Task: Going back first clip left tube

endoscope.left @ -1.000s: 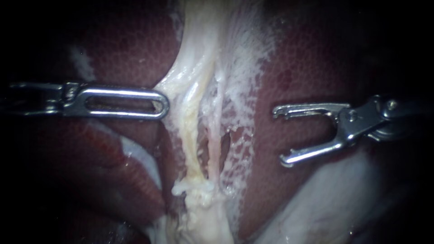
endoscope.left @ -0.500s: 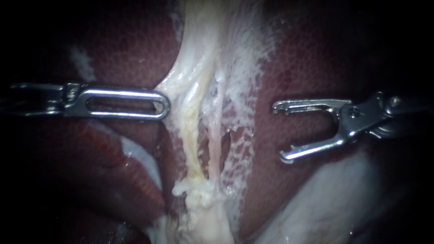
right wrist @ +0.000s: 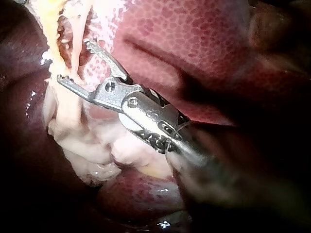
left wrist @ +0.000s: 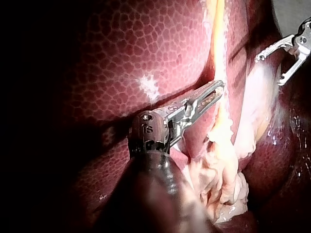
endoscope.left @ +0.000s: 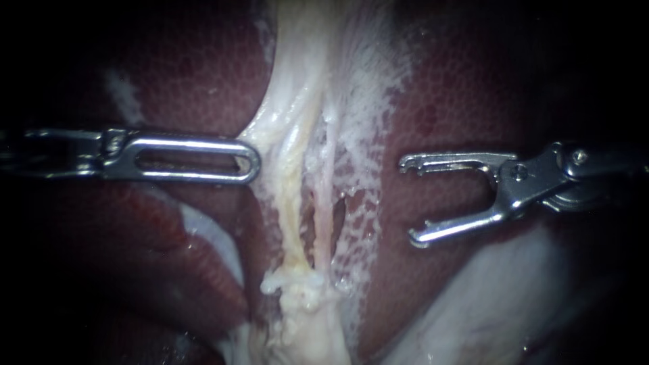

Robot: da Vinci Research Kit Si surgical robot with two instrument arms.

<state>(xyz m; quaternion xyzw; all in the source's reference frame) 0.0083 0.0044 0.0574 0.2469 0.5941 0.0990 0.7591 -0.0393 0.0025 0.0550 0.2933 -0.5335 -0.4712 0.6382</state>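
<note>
Two tubes run down the middle between liver lobes: the yellowish left tube (endoscope.left: 291, 203) and the thinner pink right tube (endoscope.left: 326, 209). No clip shows on either. My left instrument (endoscope.left: 251, 162) comes in level from the left, its slotted jaws shut on the pale tissue (endoscope.left: 260, 132) at the left tube's edge, which tents toward them. In the left wrist view my left instrument (left wrist: 217, 91) lies beside the left tube (left wrist: 219, 58). My right instrument (endoscope.left: 407, 200) stands off to the tubes' right, jaws open and empty. The right wrist view shows my right instrument (right wrist: 73, 60) gaping toward the tubes.
Dark red liver (endoscope.left: 189, 74) flanks the tubes on both sides. White webby tissue (endoscope.left: 365, 101) covers the liver right of the tubes. A ragged pale lump (endoscope.left: 297, 290) sits where the tubes meet below. A smooth pale surface (endoscope.left: 487, 297) lies under my right instrument.
My right instrument has slid a little left toward the tubes and its open jaws are about as wide as before. My left instrument has edged right, still on the pale tissue.
</note>
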